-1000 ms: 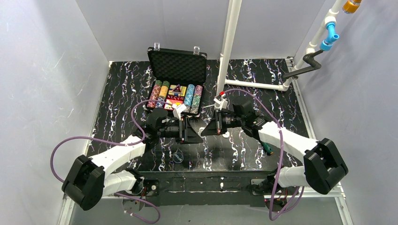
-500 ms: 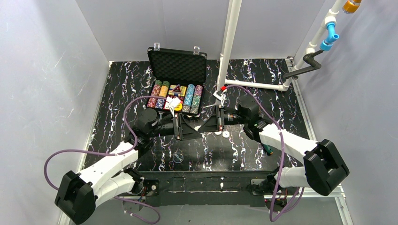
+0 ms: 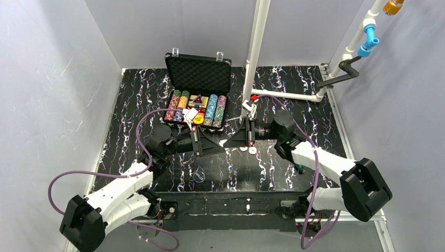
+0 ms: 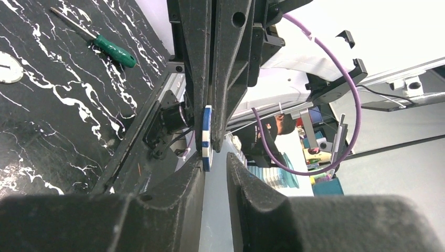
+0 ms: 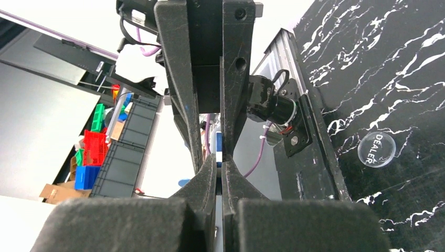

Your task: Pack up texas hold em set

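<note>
Toward 11 o'clock on the table (image 3: 136, 105), open black case (image 3: 198, 73) holding chip rows (image 3: 178, 106); at centre, tip to tip, left gripper (image 4: 215, 160) at 9 o'clock, spread around a blue-and-white chip (image 4: 207, 137), right gripper (image 5: 219, 157) at 3 o'clock pinching that chip.

One black case (image 3: 198, 73). Inside, four rows of chips (image 3: 211, 109) (two at each side), one red triangle (image 3: 197, 98), one yellow disc (image 3: 199, 119). On the table, two white discs (image 3: 252, 150), one clear dealer button (image 5: 376, 148), one green-handled screwdriver (image 4: 113, 51). One single blue-and-white chip (image 4: 207, 137).
</note>
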You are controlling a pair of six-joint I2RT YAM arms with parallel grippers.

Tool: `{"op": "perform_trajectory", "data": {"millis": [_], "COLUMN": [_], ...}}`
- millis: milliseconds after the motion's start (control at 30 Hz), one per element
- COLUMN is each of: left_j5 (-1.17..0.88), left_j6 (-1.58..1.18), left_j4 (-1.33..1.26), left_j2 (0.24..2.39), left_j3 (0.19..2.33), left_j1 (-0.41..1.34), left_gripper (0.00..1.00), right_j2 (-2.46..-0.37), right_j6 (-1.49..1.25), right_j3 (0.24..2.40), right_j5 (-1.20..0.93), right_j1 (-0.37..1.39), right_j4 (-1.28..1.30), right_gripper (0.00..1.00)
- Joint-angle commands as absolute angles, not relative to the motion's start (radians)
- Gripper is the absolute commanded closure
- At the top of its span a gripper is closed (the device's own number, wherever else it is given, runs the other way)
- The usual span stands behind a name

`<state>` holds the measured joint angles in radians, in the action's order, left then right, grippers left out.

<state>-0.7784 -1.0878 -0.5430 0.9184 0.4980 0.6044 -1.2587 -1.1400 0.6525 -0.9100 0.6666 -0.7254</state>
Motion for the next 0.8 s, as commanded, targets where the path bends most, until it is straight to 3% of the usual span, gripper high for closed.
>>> {"op": "perform_trajectory", "data": {"millis": [0, 467, 567, 767], "left_j5": [-0.753, -0.635, -0.595, -0.535], "left_j6": [-1.138, -1.186, -1.200, -1.214], "left_j4": [-0.670, -0.671, -0.631, -0.628], "left_j2": [0.900, 0.915, 0.898, 0.871], "left_j3": [0.497, 0.506, 0.507, 0.488], "left_j1": [0.606, 0.606, 0.606, 0.606], "left_gripper": [0.80, 0.96, 0.75, 0.81], "right_j2": [-1.263, -1.278, -1.273, -1.275], "right_j6": [-1.197, -1.204, -1.197, -1.196], "right_j3": [0.628, 0.653, 0.646, 0.644], "right_j5": [-0.965, -0.977, -0.965, -0.948], "right_j1": [0.661, 0.662, 0.663, 0.664], "right_j4": [-0.863, -0.883, -0.877, -0.877], "right_gripper": [0.99, 0.99, 0.99, 0.99]}}
